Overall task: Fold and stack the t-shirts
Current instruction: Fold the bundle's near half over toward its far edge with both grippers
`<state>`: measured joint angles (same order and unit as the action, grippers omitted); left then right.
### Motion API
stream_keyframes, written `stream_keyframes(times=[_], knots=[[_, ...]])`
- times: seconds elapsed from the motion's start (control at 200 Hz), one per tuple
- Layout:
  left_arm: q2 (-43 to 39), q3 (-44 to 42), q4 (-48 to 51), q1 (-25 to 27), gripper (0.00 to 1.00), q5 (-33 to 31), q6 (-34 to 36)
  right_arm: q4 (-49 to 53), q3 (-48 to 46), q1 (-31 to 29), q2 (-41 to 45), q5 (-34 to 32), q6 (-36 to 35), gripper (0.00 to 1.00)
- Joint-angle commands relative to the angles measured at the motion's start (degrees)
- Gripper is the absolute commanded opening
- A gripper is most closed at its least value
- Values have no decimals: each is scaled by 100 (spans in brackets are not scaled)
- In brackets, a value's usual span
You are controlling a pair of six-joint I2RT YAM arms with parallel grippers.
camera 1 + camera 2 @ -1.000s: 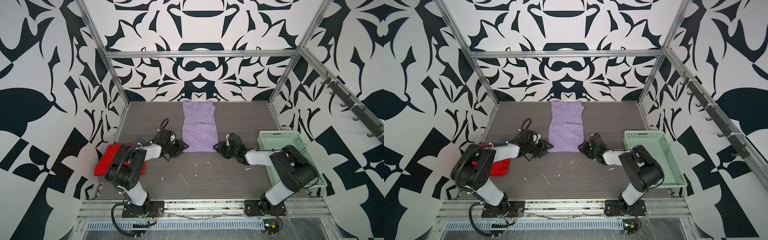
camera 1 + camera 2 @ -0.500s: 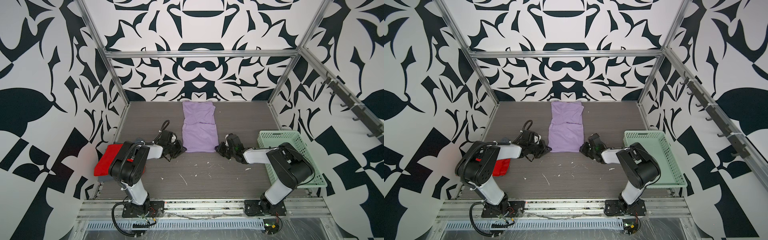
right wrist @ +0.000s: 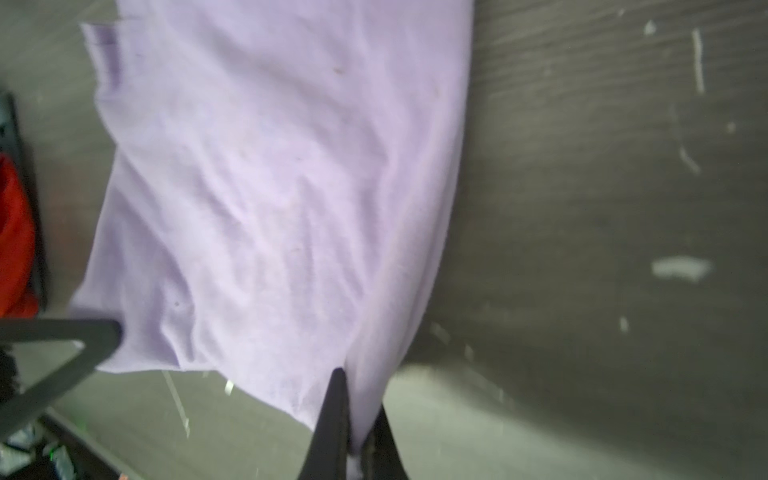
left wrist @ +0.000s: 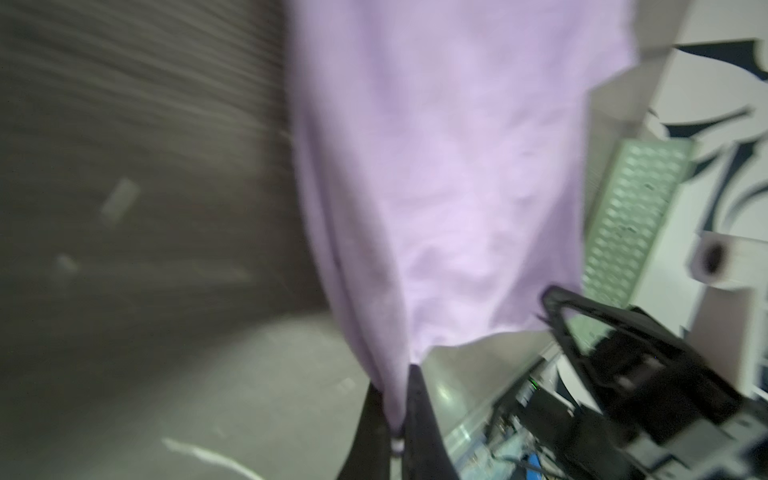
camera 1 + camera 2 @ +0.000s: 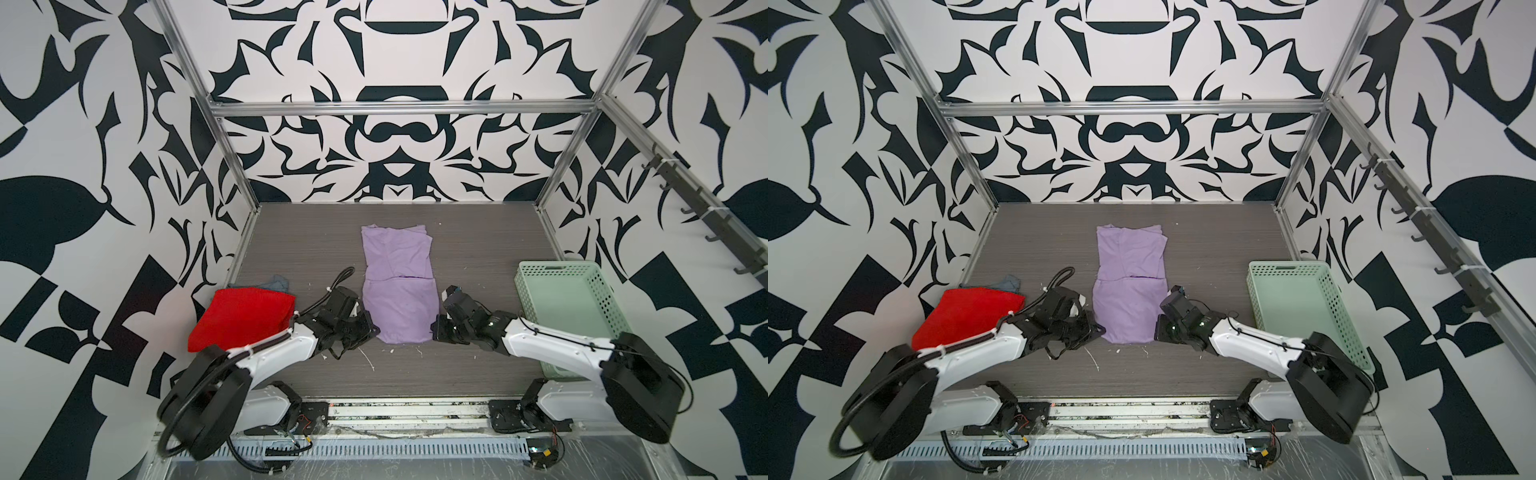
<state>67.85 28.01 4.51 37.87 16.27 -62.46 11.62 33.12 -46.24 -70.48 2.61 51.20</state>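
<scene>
Wrist views: left gripper (image 4: 392, 384) and right gripper (image 3: 359, 395) pinch lavender t-shirt (image 4: 436, 166) hem corners, arms low.

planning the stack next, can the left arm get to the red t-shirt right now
Probably not yet: the red t-shirt lies in the open beside that arm, but the left gripper is shut on a near corner of the lavender t-shirt and would have to let go first.
</scene>
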Motion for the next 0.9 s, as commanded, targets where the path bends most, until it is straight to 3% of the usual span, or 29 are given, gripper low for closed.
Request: stream_keyframes(times=[0.0,0.125,0.355,0.56,0.775,0.9], knots=[[-505,367,625,32,0,-693,-161,359,34,-171,575,-690,225,0],[-344,1133,821,2,0,-1132,437,201,537,-175,542,-1185,-66,0],[1056,2777,701,-233,0,-1219,1487,-189,2029,194,-589,-1585,-895,0],[2073,3982,415,-874,0,-957,1989,-455,3194,1062,-1654,-863,-1144,0],[3508,5181,-39,-1678,0,-30,1808,-669,4234,1926,-2892,-191,-999,0],[4437,5807,-227,-1932,0,151,1695,-789,5046,2219,-3942,187,-858,0]])
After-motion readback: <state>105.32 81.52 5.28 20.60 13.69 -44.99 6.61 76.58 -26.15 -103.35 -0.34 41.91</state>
